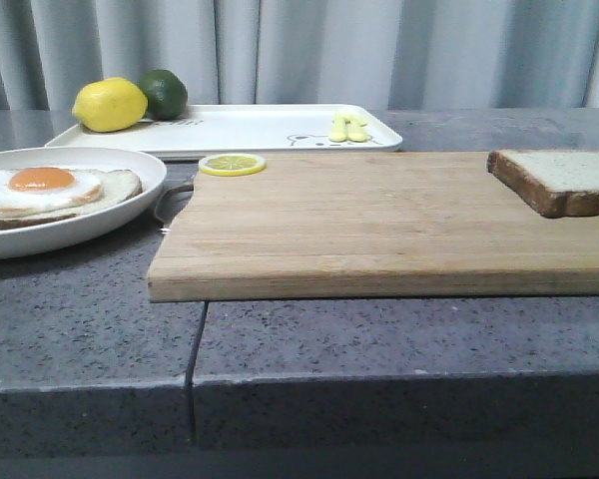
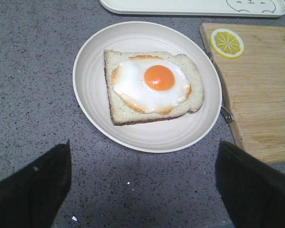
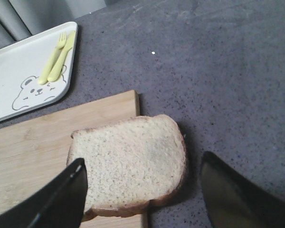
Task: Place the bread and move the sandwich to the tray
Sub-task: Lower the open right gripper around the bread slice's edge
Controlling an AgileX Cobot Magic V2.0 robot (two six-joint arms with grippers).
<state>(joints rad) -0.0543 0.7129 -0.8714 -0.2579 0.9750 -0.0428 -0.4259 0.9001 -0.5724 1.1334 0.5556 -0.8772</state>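
Observation:
The bread lies at the right end of the wooden board, overhanging its edge; it also shows in the right wrist view. My right gripper is open above it, one finger on each side. The sandwich, a slice with a fried egg, lies on a round white plate at the left; it also shows in the left wrist view. My left gripper is open and empty over the counter, short of the plate. The tray is at the back.
A lemon and an avocado sit at the tray's left end. A yellow fork and knife lie at its right end. A lemon slice lies on the board's far left corner. A seam splits the grey counter.

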